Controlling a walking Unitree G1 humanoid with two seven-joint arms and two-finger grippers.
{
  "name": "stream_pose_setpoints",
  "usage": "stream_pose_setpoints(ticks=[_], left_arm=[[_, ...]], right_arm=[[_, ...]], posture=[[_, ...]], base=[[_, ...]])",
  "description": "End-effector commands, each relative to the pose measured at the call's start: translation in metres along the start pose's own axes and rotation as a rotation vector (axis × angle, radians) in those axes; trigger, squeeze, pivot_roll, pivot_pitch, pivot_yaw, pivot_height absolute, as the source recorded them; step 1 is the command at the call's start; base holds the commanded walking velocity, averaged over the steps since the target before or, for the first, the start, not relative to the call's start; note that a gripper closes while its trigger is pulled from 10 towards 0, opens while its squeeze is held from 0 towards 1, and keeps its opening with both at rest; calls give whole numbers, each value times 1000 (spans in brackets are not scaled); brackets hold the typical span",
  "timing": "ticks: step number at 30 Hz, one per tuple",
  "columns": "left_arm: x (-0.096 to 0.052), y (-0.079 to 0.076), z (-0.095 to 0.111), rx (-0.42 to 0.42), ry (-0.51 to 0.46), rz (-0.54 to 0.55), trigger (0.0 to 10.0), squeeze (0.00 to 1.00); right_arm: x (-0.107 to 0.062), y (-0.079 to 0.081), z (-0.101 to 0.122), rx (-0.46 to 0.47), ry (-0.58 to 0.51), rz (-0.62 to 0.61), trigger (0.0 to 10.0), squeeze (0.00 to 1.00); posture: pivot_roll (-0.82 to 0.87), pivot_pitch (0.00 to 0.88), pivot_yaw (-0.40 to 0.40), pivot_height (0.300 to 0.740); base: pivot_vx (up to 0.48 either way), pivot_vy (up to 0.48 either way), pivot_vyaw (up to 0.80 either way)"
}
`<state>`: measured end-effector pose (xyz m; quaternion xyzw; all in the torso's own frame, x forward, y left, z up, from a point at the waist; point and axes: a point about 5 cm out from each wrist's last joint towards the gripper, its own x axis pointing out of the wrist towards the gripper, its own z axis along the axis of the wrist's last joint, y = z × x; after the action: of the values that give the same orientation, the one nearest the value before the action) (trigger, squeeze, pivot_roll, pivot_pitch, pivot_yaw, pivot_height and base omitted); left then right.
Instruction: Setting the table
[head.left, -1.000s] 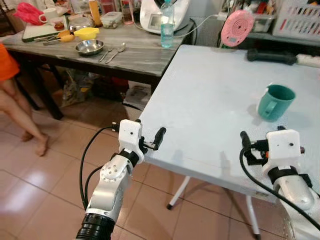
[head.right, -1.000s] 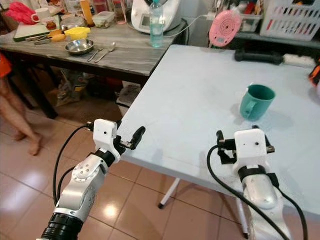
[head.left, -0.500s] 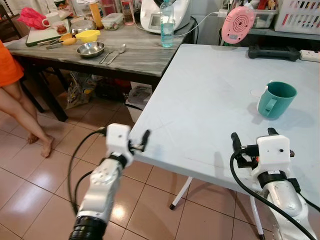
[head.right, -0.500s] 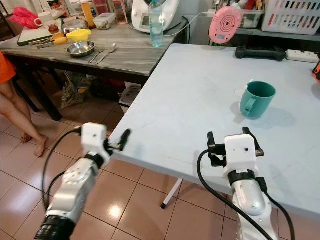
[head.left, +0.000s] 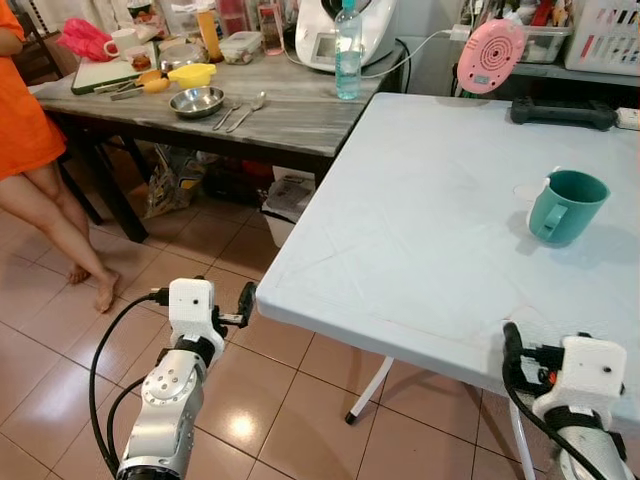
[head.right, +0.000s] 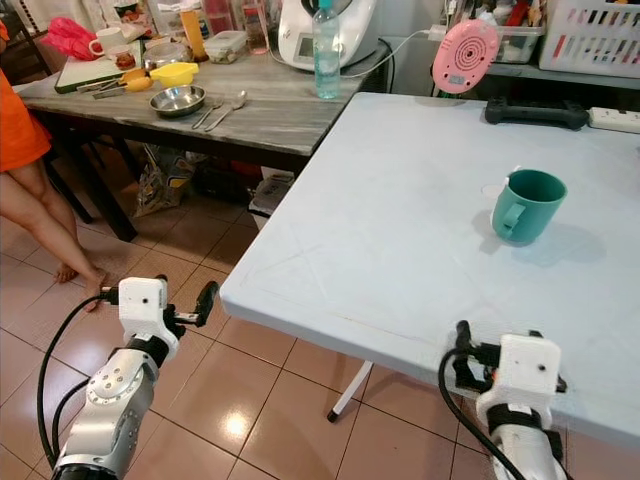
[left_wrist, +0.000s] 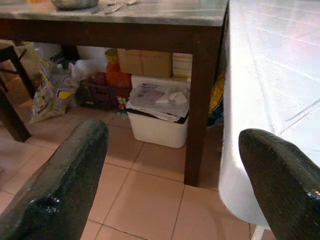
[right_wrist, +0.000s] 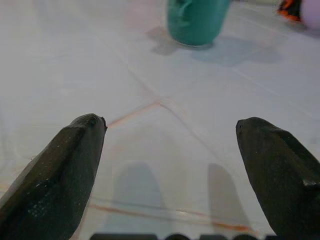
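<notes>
A teal mug (head.left: 565, 205) stands upright on the right side of the white table (head.left: 420, 230); the right wrist view has the mug (right_wrist: 197, 20) well ahead of the fingers. A steel bowl (head.left: 197, 101) and two spoons (head.left: 240, 108) lie on the dark wooden side table (head.left: 290, 120) at the back left. My left gripper (head.left: 245, 300) hangs open, just left of the white table's near corner. Low over the table's front edge, my right gripper (head.left: 515, 345) is open and holds nothing.
A person in orange (head.left: 30, 130) stands at the far left by the side table. That table also bears a water bottle (head.left: 348, 50), a white appliance (head.left: 335, 30) and a yellow bowl (head.left: 190, 73). A white bin (left_wrist: 160, 117) sits beneath it. A pink fan (head.left: 490, 55) stands behind the white table.
The camera has shifted. Both arms have dropped: the left gripper went from the table's edge to just left of its corner, the right one sank toward the front edge. The person stayed in place.
</notes>
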<state>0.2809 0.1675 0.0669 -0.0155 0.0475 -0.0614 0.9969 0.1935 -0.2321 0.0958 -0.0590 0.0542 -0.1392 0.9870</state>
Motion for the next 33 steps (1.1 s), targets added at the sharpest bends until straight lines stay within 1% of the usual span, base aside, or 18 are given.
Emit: stream_pose_setpoints(ticks=[1,2,4,6,8,13,14,17,18,19,20,22,24,25,27,29,32,33], left_arm=[[1,0,2,3,-13,4,10000,0],[3,-3,2,2,-11,-5,10000,0],[4,-4,2,2,-11,-7,10000,0],[7,-9,3,-1,-10,-31,10000,0],[9,-13,4,-4,-14,-45,10000,0],[12,-18,6,-12,-16,-61,10000,0],[14,-20,6,-23,-17,-59,10000,0],[15,-26,5,-49,-23,-56,10000,0],[16,-32,6,-69,-29,-55,10000,0],[16,-32,6,-69,-29,-55,10000,0],[16,-38,7,-90,-40,-53,10000,0],[16,-41,7,-102,-45,-50,10000,0],[15,-46,7,-132,-53,-38,10000,0],[15,-46,7,-132,-53,-38,10000,0],[13,-50,7,-153,-63,-20,10000,0],[10,-52,7,-151,-76,-10,10000,0],[8,-54,6,-148,-82,-10,10000,0],[6,-54,6,-154,-83,0,10000,0]], right_arm=[[0,3,6,-6,-35,1,10000,0],[0,4,9,-15,-48,1,10000,0],[1,4,9,-15,-50,0,10000,0],[4,5,15,-44,-76,12,10000,0],[5,6,17,-47,-83,16,10000,0],[7,4,18,-60,-89,17,10000,0],[7,4,17,-67,-88,19,10000,0],[9,4,19,-82,-86,37,10000,0],[10,6,21,-96,-87,61,10000,0],[10,6,21,-96,-87,61,10000,0],[12,7,23,-113,-90,90,10000,0],[13,8,24,-120,-90,105,10000,0],[18,9,27,-137,-91,138,10000,0],[18,9,27,-137,-91,138,10000,0],[24,10,31,-156,-95,175,10000,0],[30,10,34,-171,-99,199,10000,0],[34,11,36,-177,-103,211,10000,0],[40,13,40,-174,-108,219,10000,0]], posture=[[-285,0,101,740],[-291,0,103,740],[-291,0,103,740],[-300,0,105,740],[-303,0,106,740],[-309,0,101,740],[-313,0,80,740],[-315,0,55,740],[-315,0,32,740],[-315,0,32,740],[-310,0,-2,740],[-309,0,-11,740],[-292,0,-71,740],[-292,0,-71,740],[-280,0,-101,740],[-263,0,-128,740],[-255,0,-138,740],[-240,0,-153,740]], base=[[0,0,0],[0,0,0],[0,0,0],[0,0,0],[0,0,0],[0,0,0],[0,0,0],[0,0,0],[0,0,0],[0,0,0],[0,0,0],[0,0,0],[0,0,0],[0,0,0],[0,0,0],[0,0,0],[0,0,0],[0,0,0]])
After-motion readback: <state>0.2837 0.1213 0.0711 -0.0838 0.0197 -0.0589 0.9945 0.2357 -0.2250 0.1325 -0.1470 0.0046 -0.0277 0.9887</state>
